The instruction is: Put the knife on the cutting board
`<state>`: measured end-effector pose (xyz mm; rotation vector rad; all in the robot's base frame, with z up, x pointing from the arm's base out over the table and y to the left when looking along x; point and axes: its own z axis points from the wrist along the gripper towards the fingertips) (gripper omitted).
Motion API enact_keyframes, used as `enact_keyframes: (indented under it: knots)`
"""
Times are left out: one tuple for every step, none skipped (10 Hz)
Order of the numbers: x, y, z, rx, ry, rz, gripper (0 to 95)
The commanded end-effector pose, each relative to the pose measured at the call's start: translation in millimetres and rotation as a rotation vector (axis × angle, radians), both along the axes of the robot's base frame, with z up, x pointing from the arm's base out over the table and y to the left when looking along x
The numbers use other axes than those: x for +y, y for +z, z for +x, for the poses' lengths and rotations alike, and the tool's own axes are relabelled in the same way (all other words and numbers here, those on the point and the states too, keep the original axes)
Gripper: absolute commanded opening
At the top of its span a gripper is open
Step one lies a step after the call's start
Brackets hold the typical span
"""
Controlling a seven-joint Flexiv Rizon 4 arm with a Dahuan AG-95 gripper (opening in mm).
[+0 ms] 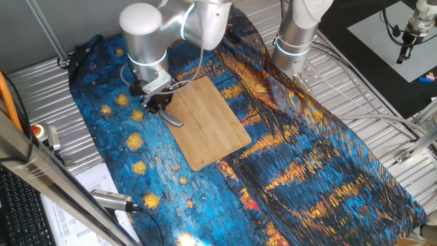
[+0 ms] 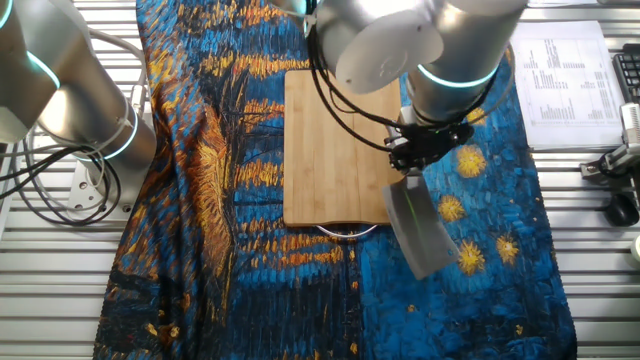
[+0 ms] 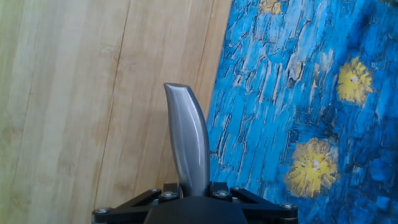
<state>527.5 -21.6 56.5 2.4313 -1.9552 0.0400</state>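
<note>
The two-finger black tool (image 2: 418, 152) is clenched on the broad, dull-grey rectangular metal cleaver (image 2: 420, 228), gripping it at the handle end so that the blade hangs out past the fingers. In the other fixed view the blade slants away from the tool, over the blue-and-yellow painted cloth (image 2: 480, 280) that drapes the surface, just off the near corner of the flat light-brown bamboo cutting board (image 2: 335, 150). The knife appears lifted clear of the cloth, though how high cannot be told.

The hand view looks along the fingers and shows the cleaver edge-on as a narrow grey sliver (image 3: 188, 140) rising from between the fingers. Behind it the board's long edge runs nearly under the blade: bamboo (image 3: 74, 112) to one side of the tool, cloth (image 3: 298, 93) to the other. So the tool sits right at the board's border, and the blade is held on its edge rather than flat, which comes of a pinch grip on the handle.

In one fixed view the tool (image 1: 158, 100) stands beside the board's side edge (image 1: 205, 123), with the knife (image 1: 173, 119) pointing down beneath it.

Judging by this, the carry is well along but not finished: the blade would need to shift sideways over the bamboo and come down before the fingers let go. A thin wire loop (image 2: 348, 232) lies at the board's near end
</note>
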Motion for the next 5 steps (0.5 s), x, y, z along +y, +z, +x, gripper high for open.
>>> enact_keyframes:
  knots:
    - [8.8,1.0,1.1,0.011,-0.048,0.002,0.0]
    - [17.0,1.8,1.9,0.016,-0.069,0.002,0.0]
    - [27.2,2.4,2.8,0.02,-0.093,0.001,0.0]
    - [34.1,2.9,3.0,0.024,-0.107,-0.002,0.0]
    - [41.4,3.2,2.9,0.025,-0.113,-0.011,0.0]
